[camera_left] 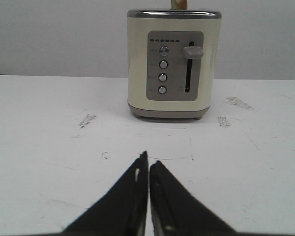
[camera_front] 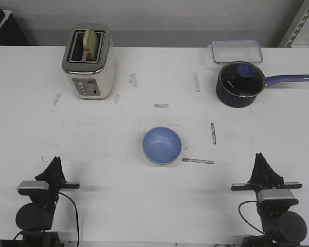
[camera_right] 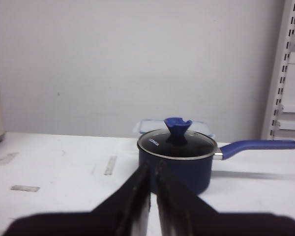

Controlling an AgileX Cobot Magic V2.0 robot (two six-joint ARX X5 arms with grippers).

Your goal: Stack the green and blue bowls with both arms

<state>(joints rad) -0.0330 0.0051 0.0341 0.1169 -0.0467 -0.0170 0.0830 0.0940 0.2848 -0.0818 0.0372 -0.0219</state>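
The light blue bowl [camera_front: 162, 144] sits upright in the middle of the white table. A thin pale green rim [camera_front: 155, 162] shows under its near edge, so it appears to rest inside the green bowl. My left gripper [camera_front: 55, 160] is shut and empty near the table's front left, well apart from the bowls. My right gripper [camera_front: 260, 157] is shut and empty near the front right. In the left wrist view the gripper [camera_left: 148, 158] points at the toaster; in the right wrist view the gripper [camera_right: 152, 168] points at the saucepan. Neither wrist view shows the bowls.
A cream toaster [camera_front: 89, 62] with bread stands at the back left and shows at the upper middle of the left wrist view [camera_left: 173, 61]. A dark blue saucepan [camera_front: 239, 85] with a glass lid and long handle stands at the back right, with a clear lidded container [camera_front: 237, 50] behind it.
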